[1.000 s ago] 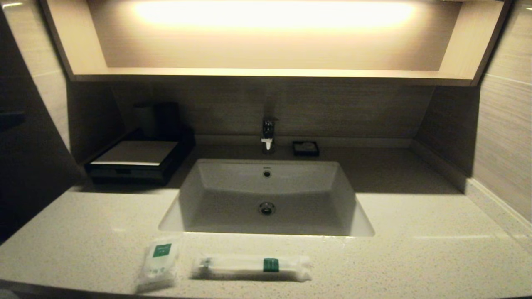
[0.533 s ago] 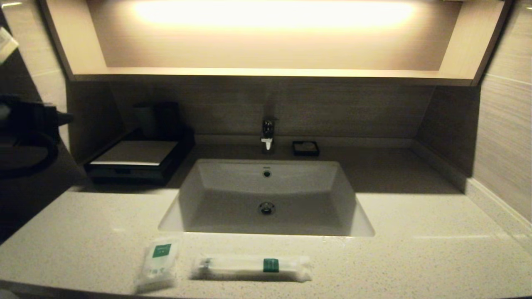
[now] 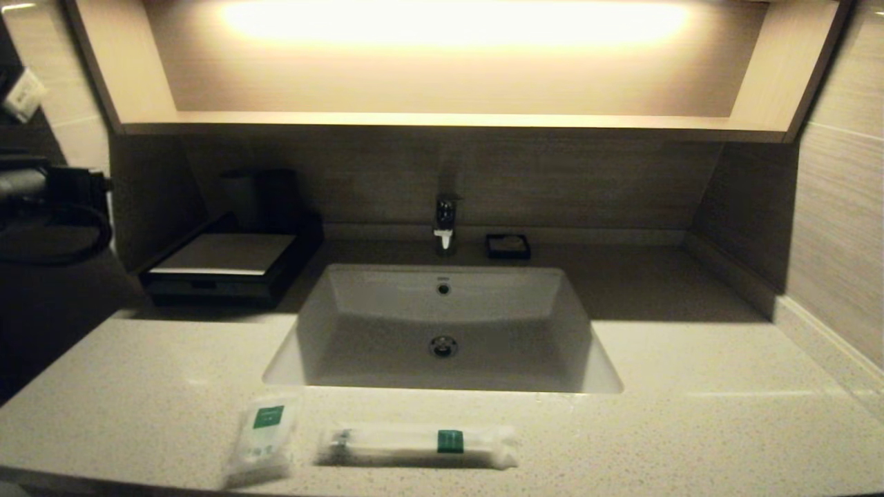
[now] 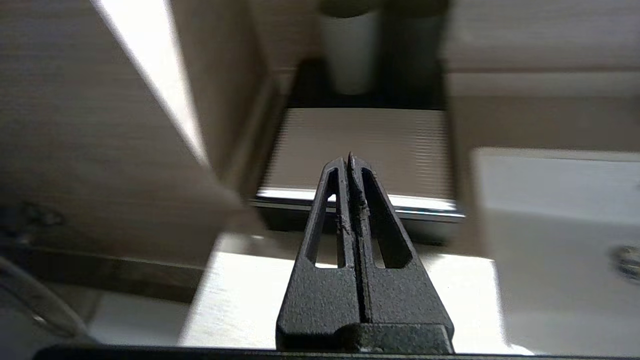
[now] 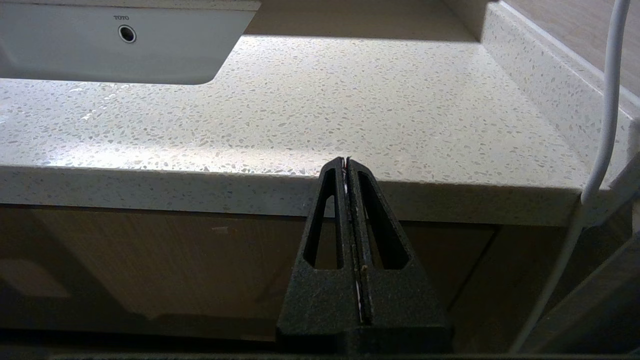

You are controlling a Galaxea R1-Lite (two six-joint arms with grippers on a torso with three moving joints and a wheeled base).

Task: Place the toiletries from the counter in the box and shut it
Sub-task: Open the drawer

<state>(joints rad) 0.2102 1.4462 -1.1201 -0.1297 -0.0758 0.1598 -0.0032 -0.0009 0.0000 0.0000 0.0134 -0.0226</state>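
Observation:
The small squarish pouch (image 3: 262, 436) and the long narrow packet (image 3: 417, 444), both whitish with green labels, lie on the counter (image 3: 690, 428) near its front edge, in front of the sink. The black box (image 3: 224, 266) with its pale grey top panel sits closed at the back left; it also shows in the left wrist view (image 4: 360, 150). My left gripper (image 4: 349, 159) is shut and empty, raised at the far left and pointing toward the box. My right gripper (image 5: 346, 161) is shut and empty, in front of the counter's front edge (image 5: 300, 192) on the right.
A white sunken sink (image 3: 442, 331) with a tap (image 3: 445, 224) fills the middle. A small black square dish (image 3: 507, 246) stands behind it. One pale and one dark upright cup (image 3: 266, 197) stand behind the box. My left arm's body (image 3: 41, 200) shows at the far left.
My left arm has come into the head view at the far left. The packets, box and right arm have not moved.

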